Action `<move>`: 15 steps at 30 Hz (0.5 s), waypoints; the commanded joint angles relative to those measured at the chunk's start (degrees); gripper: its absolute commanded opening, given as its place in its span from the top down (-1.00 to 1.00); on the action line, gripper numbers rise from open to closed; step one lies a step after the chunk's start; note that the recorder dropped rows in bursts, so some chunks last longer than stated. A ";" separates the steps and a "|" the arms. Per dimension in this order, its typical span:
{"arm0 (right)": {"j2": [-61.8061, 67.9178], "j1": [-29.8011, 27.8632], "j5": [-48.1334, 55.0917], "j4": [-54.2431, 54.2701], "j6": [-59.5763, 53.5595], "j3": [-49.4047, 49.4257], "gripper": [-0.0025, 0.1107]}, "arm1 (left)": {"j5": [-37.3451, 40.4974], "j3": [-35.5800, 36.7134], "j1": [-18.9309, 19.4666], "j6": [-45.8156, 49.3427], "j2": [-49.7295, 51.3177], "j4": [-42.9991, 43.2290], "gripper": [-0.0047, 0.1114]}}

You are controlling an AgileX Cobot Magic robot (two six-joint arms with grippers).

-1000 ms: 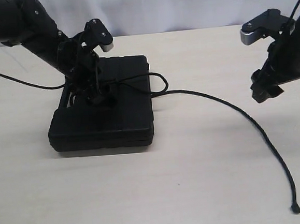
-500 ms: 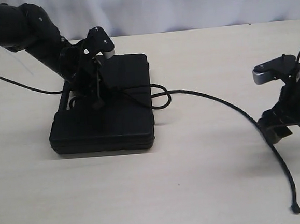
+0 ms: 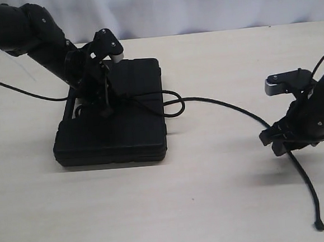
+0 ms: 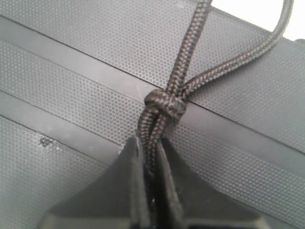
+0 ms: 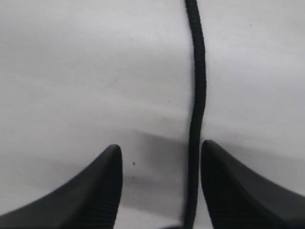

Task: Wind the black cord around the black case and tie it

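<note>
The black case (image 3: 135, 131) lies flat on the table at the left. The black cord (image 3: 228, 105) loops over its lid and runs right across the table to a knotted end (image 3: 319, 226). My left gripper (image 3: 106, 109) stands over the lid, shut on the black cord (image 4: 164, 105) just below a knot; in the left wrist view the left gripper (image 4: 148, 143) pinches two strands against the ribbed case (image 4: 71, 71). My right gripper (image 3: 280, 145) is low over the table, open. In the right wrist view the cord (image 5: 198, 86) passes between the right gripper (image 5: 161, 150) fingers, close to one of them.
A thin smooth arm cable (image 3: 19, 90) trails across the table to the left of the case. The pale table (image 3: 186, 209) ends at a white backdrop (image 3: 198, 6) behind.
My right gripper has dropped down and leftward onto the cord on the table, and its jaws have narrowed. My left gripper closed on the cord at the knot and has since held still.
</note>
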 commanded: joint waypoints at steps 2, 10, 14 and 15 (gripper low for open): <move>4.49 -0.24 -3.66 -3.80 6.79 0.26 0.14 | 0.57 0.19 0.06 -0.49 0.51 -1.10 0.92; 8.77 -0.11 -5.20 -3.05 0.79 0.26 0.88 | -2.12 0.19 0.06 -0.49 0.51 -1.10 0.92; 6.04 -0.25 -8.98 6.32 0.79 -1.29 0.88 | -2.02 0.19 0.06 -0.49 0.51 -1.10 0.92; 5.18 -0.25 -9.24 10.40 0.79 -3.05 0.88 | -2.02 0.19 0.06 -0.49 0.51 -1.10 0.92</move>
